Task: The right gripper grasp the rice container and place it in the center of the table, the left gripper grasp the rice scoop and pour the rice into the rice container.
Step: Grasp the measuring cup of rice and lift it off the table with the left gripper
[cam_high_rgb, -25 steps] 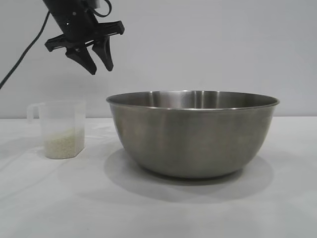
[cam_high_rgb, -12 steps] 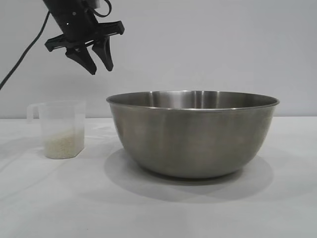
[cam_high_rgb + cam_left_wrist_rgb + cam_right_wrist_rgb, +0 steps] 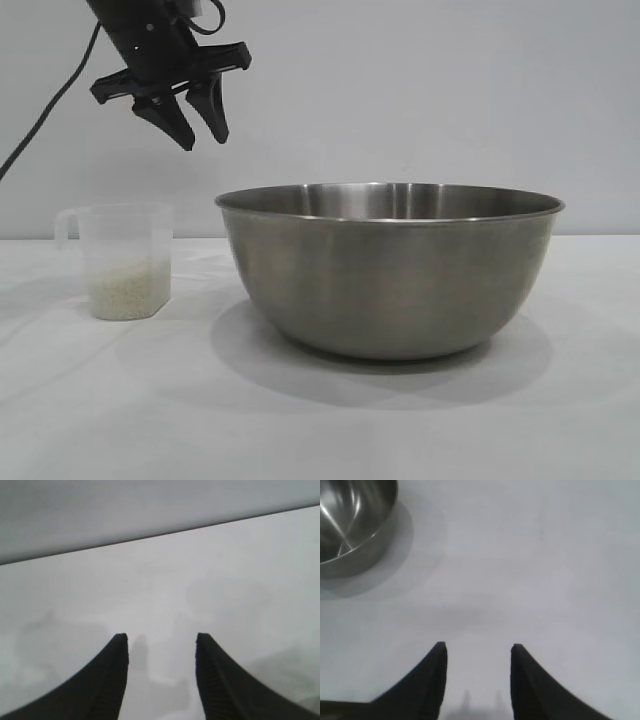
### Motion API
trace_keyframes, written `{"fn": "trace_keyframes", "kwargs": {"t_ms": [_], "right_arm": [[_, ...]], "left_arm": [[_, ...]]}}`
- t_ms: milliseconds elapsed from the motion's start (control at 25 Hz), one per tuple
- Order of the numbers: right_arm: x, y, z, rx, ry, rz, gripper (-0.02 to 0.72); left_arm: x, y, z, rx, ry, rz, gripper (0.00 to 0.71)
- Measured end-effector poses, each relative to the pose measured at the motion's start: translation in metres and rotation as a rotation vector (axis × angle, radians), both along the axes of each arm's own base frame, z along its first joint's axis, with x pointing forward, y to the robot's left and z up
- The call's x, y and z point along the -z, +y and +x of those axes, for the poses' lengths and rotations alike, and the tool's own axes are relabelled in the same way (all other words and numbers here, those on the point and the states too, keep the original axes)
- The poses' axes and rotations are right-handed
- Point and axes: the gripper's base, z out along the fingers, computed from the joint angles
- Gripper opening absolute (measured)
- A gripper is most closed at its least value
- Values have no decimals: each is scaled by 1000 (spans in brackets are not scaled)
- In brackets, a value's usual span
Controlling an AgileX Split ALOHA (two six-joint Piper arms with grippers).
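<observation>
Rice [image 3: 128, 288] fills the lower part of the rice scoop [image 3: 122, 260], which stands upright at the left of the white worktop [image 3: 320, 420] in the exterior view, its loop handle turned outward; above it and slightly to the right hangs the left claw [image 3: 201, 135], clear of the cup, tilted downward, its two dark fingers parted by a moderate gap with nothing between them; further right, just beside the scoop but apart from it, the rice container [image 3: 388, 270] sits near the middle of the worktop, nothing touching it. Only the exterior view shows scoop and rice; the left wrist view shows the left claw [image 3: 161, 639] over bare cloth and its own faint shadow, fingers half spread and holding nothing; the right wrist view alone shows the right claw [image 3: 478, 647], likewise half spread and empty, well apart from the rice container [image 3: 350, 525], whose shiny inside appears at one corner.
</observation>
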Motion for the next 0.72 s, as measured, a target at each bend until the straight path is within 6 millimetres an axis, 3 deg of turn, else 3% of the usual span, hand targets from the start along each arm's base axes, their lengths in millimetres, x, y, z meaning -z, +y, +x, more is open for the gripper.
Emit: {"fn": "trace_keyframes", "kwargs": {"t_ms": [720], "right_arm": [[0,3,-11,-10,-76,3,290]], "left_arm": [[0,0,0,1,5,1,269]]}}
